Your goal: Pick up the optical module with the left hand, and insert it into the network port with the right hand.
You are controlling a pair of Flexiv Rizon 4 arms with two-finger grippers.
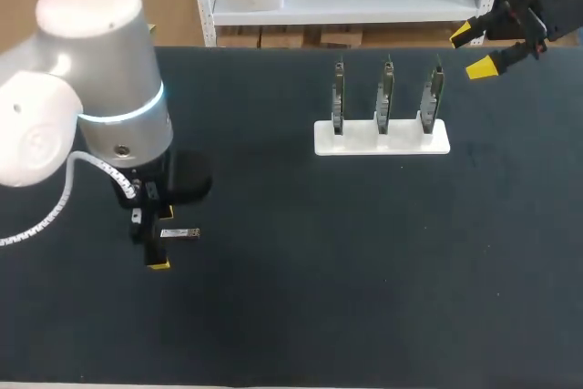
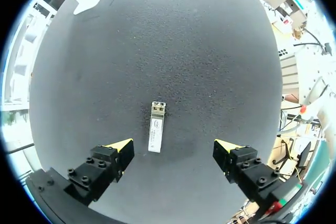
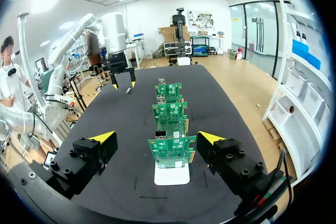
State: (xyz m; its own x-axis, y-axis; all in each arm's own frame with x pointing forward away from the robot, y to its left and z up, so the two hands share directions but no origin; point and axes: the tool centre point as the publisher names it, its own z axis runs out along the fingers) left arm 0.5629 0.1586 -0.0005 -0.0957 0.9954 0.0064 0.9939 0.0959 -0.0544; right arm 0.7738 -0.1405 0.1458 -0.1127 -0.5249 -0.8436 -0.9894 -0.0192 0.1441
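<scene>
- The table point(image 1: 364, 271) is a dark, flat, matte top.
- Your left gripper point(image 2: 173, 145) hangs above the module point(image 2: 156, 127), fingers spread wide and gripping nothing (so the pick-up is the step in hand, I judge).
- The white stand point(image 1: 382, 137) of three green boards point(image 1: 386, 93) sits well apart from the module; your right gripper point(image 3: 156, 137) faces it, fingers wide, empty.
- The module lies flat between the left fingers; next, lower and close across its narrow sides.

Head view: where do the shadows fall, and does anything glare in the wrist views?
Head view: the left arm throws a dark shadow on the table by the module. Left wrist view: the matte table shows no glare; the module's metal is a little bright. Right wrist view: the boards are evenly lit, no glare.
</scene>
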